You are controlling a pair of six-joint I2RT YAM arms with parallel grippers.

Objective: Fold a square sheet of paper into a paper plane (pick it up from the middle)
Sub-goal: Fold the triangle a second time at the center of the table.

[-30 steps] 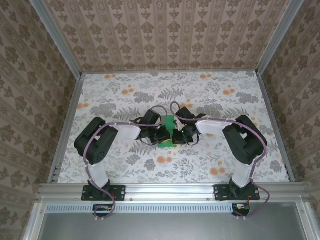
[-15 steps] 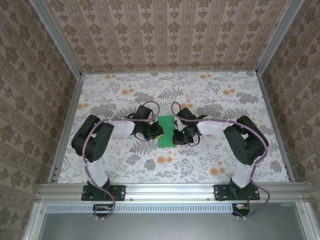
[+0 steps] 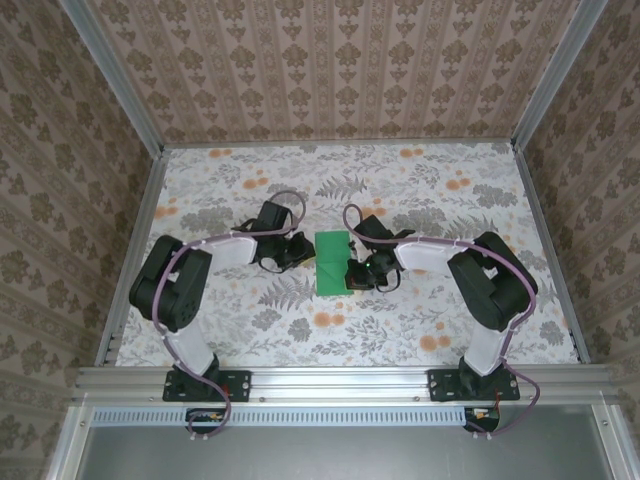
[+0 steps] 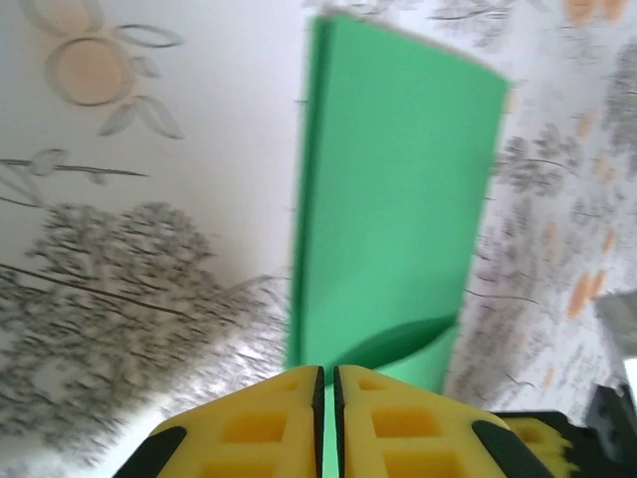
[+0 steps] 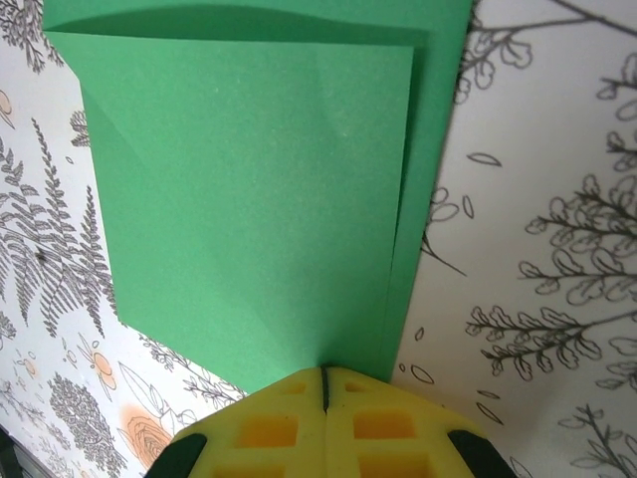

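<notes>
1. The square sheet of paper (image 3: 331, 262), bright green, is seen folded over into a doubled strip. It lies flat at the middle of the floral table (image 3: 430, 190), between the two grippers. Its layers are not matched: a band of the lower layer is left bare along one side in the right wrist view.
2. If further creases are pressed onto that offset, a lopsided paper plane is likely to result.
3. In the left wrist view the upper layer is lifted slightly near the fingertips, so the fold could spring open unless it is flattened.
4. The right gripper (image 5: 323, 373) is pressed together at the sheet's near edge. Whether paper is pinched cannot be told. If it is dragged, the thin sheet could be crumpled or slid.
5. The left gripper (image 4: 327, 370) is nearly closed, with only a slit left, at the opposite edge. A grip cannot be confirmed. The sheet could be skewed by a sideways nudge.
</notes>
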